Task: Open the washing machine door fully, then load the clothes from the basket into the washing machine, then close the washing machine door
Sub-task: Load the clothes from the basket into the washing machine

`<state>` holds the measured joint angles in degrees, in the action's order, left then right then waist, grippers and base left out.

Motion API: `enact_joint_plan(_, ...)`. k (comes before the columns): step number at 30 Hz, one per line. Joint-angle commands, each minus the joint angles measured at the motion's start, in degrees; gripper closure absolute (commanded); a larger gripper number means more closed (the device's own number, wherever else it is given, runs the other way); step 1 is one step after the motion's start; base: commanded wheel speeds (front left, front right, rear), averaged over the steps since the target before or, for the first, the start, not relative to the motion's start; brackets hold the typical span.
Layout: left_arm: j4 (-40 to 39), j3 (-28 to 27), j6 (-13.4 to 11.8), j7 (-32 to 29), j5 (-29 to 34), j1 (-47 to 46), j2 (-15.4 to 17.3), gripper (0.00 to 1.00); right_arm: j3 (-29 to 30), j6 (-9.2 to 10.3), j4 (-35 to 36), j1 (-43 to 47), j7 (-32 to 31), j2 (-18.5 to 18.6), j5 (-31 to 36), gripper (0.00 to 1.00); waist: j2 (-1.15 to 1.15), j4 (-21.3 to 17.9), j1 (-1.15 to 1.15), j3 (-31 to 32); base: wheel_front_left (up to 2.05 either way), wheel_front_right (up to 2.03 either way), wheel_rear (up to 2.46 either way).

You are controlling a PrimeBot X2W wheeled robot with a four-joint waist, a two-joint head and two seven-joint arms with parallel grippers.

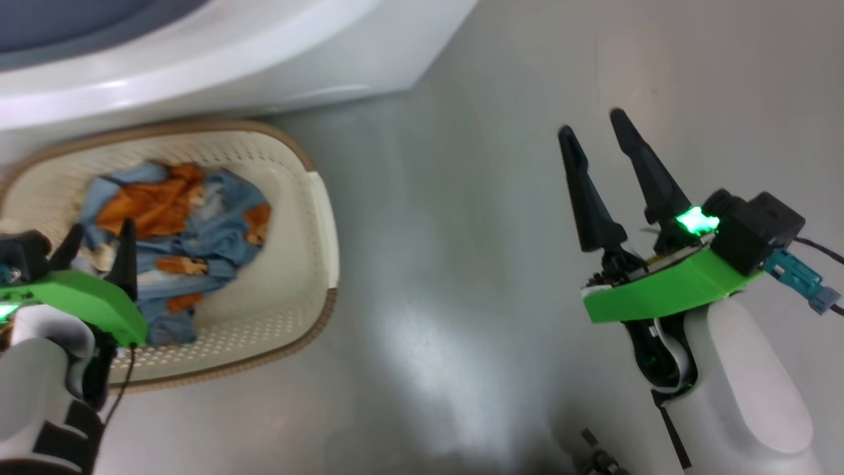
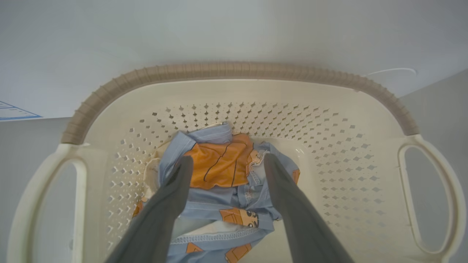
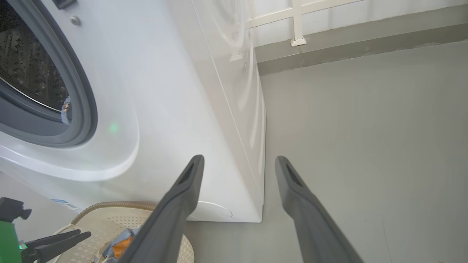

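Left wrist view: left gripper is held open just over the blue-and-orange clothes heaped in the basket, right gripper is spread empty over the floor, so probably only a top fold gets pinched and the rest left behind.

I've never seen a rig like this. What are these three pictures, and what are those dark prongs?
It is a two-armed robot doing laundry. One picture looks down from its head; the others look along each wrist. The prongs are its jaws. The left jaws, open and empty, reach over light blue and orange clothes in a cream perforated plastic basket on the grey floor. The right jaws, open and empty, hover beside the big white washing machine, its steel drum visible.
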<state>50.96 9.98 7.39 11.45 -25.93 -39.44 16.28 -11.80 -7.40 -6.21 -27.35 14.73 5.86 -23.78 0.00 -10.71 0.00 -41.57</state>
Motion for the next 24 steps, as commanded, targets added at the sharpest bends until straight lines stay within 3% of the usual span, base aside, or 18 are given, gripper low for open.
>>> enact_joint_plan(1, 0.6, -0.4, 0.1, -0.3, -0.1, -0.4, 3.2, 0.0, -1.3, -0.09, 1.6, 0.4, 0.3, -0.6, 0.5, 0.0, 0.0, -3.1, 0.0, -4.1, 0.0, 0.0, 0.0)
enact_joint_plan(10, 10.4, 5.6, 0.1, -2.5, 0.1, -8.3, 6.0, 0.0, -1.9, -0.09, 1.7, -1.4, 0.3, -2.1, 0.3, 0.0, 0.0, -5.5, 0.0, -9.8, 0.0, 0.0, 0.0)
enact_joint_plan(24, 18.4, 10.1, 0.1, -9.3, -3.3, -15.6, 6.8, 0.0, -3.1, -0.09, 2.2, -3.2, 0.3, -2.9, -0.5, 0.0, 0.0, -8.0, 0.0, -14.9, 0.0, 0.0, 0.0)
